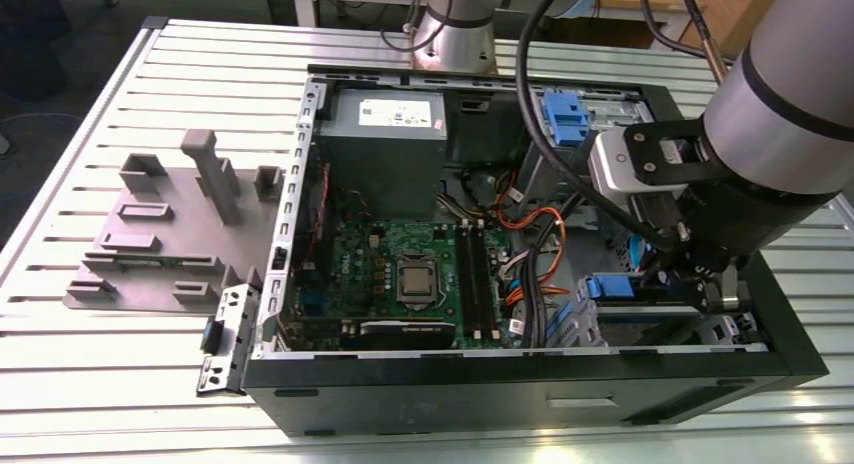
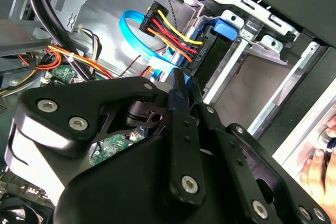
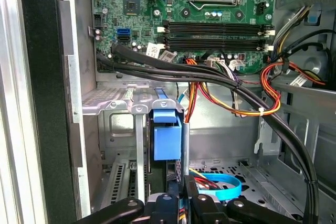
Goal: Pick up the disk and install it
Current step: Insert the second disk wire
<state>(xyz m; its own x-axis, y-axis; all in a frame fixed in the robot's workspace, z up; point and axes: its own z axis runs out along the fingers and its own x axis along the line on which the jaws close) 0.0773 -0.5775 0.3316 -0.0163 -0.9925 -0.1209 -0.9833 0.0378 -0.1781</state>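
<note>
The disk (image 1: 611,287) stands on edge in the lower drive cage at the case's front corner, on the exterior view's right; its blue plastic rail and tab show in both wrist views (image 3: 167,135) (image 2: 223,27). A black plug with red, yellow and orange wires (image 2: 168,27) sits at the disk's dark end. My gripper (image 1: 711,287) reaches down into that corner of the case. Its black fingers lie close together and look shut, with the fingertips (image 2: 178,82) right at the disk's end, beside the plug. In the first wrist view the gripper (image 3: 178,184) sits just below the blue tab.
The open computer case (image 1: 534,384) lies on a slatted metal table. Inside are a green motherboard (image 1: 414,274), a grey power supply box (image 1: 387,149), an upper cage with a blue latch (image 1: 565,119) and loose cables (image 1: 534,234). A grey fixture (image 1: 174,224) stands left. A person's hand (image 2: 320,161) is outside the case wall.
</note>
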